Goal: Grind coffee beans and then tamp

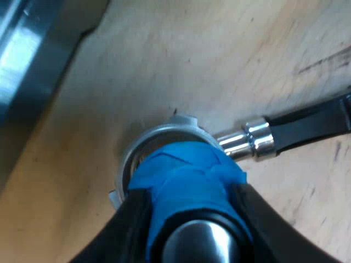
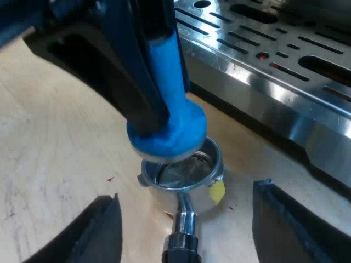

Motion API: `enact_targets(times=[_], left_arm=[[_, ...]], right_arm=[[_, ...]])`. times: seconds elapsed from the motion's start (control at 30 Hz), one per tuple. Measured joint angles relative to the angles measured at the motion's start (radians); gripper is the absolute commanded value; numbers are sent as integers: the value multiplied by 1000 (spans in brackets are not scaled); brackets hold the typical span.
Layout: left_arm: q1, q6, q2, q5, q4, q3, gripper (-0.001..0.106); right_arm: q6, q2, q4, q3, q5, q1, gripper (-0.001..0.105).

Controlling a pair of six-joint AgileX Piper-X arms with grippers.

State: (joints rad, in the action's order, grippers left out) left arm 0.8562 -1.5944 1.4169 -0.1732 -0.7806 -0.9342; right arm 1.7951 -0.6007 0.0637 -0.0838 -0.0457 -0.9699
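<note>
Pale wooden tabletop under everything, marked with a few dark streaks. Close beside it, espresso machine, with its slotted steel grate facing up and a bright steel edge just past the work spot.

Lying on the tabletop near the machine's front: holder, loose, round steel basket facing up. Chrome neck and dark handle reaching away from the machine. Small yellow tag stuck on the basket's outer wall, next to the neck.

Over the basket: tamper, wrapped in blue, leaning rather than upright. Blue base over the rim on the side away from the machine, part of the basket's inside in sight beneath it. Cannot tell whether the base touches the rim or sits just above it.

Left pincer pinching the tamper, one black finger on each side of the blue wrap, shiny round knob between them.

Right pincer spread wide and holding nothing. Hangs low over the tabletop on the handle side of the holder, one finger on each side of the neck, both well apart from it.
</note>
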Motion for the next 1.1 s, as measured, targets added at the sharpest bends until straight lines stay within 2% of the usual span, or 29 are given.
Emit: enact_targets(times=[0.7,1.1], left_arm=[[0,0,14,-10,35,7,0],[0,-34,39,-2,87,32,0]], right_arm=[[0,0,0,0,0,0,54],[0,0,0,0,0,0,54]])
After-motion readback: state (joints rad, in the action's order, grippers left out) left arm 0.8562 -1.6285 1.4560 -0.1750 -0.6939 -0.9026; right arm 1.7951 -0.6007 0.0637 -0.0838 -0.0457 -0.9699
